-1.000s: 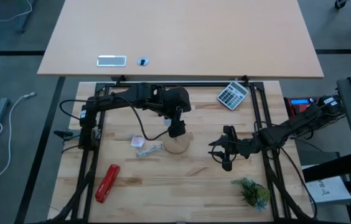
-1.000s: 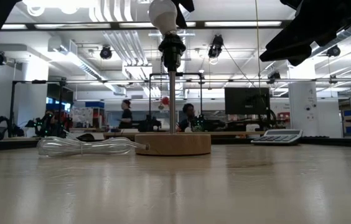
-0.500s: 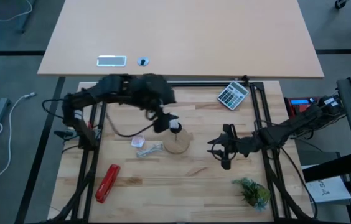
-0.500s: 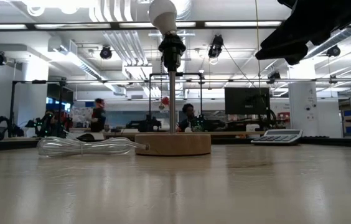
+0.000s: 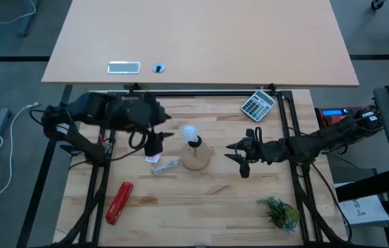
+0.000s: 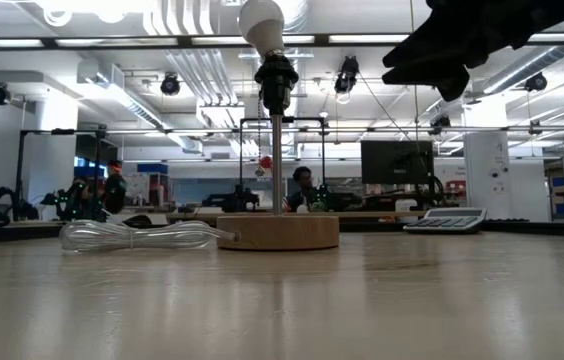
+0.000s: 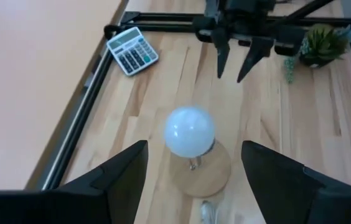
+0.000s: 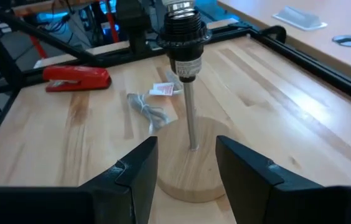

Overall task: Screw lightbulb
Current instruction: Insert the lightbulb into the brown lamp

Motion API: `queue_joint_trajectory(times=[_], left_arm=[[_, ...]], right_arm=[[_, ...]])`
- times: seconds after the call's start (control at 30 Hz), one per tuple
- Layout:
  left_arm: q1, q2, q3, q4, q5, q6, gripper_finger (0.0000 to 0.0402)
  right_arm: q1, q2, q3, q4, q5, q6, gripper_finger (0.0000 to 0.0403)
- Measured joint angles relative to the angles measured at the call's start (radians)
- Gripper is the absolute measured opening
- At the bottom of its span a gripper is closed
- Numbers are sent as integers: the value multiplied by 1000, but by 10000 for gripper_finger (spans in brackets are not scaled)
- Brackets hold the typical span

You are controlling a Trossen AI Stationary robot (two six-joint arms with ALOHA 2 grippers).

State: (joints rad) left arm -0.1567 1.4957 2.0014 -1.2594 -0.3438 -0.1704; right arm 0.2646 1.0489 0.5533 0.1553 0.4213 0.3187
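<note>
Item: your lightbulb (image 7: 189, 131) sits seated in the black socket (image 8: 187, 38) atop the wooden-disc stand (image 5: 196, 160), so left gripper (image 7: 191, 177) and right gripper (image 8: 186, 163) hover clear, fingers apart.

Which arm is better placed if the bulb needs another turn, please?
Probably the left. Its open gripper sits beside the bulb, which stands in the socket, and its wrist view looks straight at the bulb. The right gripper, also open, faces the lamp from farther off.
</note>
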Motion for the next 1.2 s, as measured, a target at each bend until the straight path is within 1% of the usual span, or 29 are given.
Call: queue_joint_trajectory(times=[0.2, 0.33, 0.5, 0.57, 0.73, 0.83, 0.9, 1.0, 1.13, 1.2], left_arm=[[-68, -86, -296, 220, -70, -15, 244], [-94, -138, -482, 363, -134, -65, 242], [-123, -206, -666, 465, -145, -108, 242], [-122, -239, -713, 489, -152, -108, 242], [-116, -312, -803, 565, -244, -103, 249], [-116, -342, -865, 671, -228, -60, 253], [-117, -351, -902, 740, -216, -14, 256], [-109, -355, -947, 786, -216, 16, 256], [-91, -354, -969, 814, -221, 22, 250], [-89, -350, -979, 830, -223, 23, 248]], right_arm=[[1, 0, 0, 0, -1, 42, 158], [2, 0, 0, 0, -1, 64, 152], [1, 0, 0, 36, -1, 64, 154], [1, 0, 0, 78, -1, 64, 158], [-3, 0, 0, 129, 9, 51, 162], [-19, 0, 0, 166, 58, 11, 161], [-40, 0, 0, 196, 61, -4, 160], [-76, 0, 0, 227, 37, 3, 163], [-115, 0, 2, 217, -35, 24, 161], [-122, 2, 5, 218, -40, 22, 159]])
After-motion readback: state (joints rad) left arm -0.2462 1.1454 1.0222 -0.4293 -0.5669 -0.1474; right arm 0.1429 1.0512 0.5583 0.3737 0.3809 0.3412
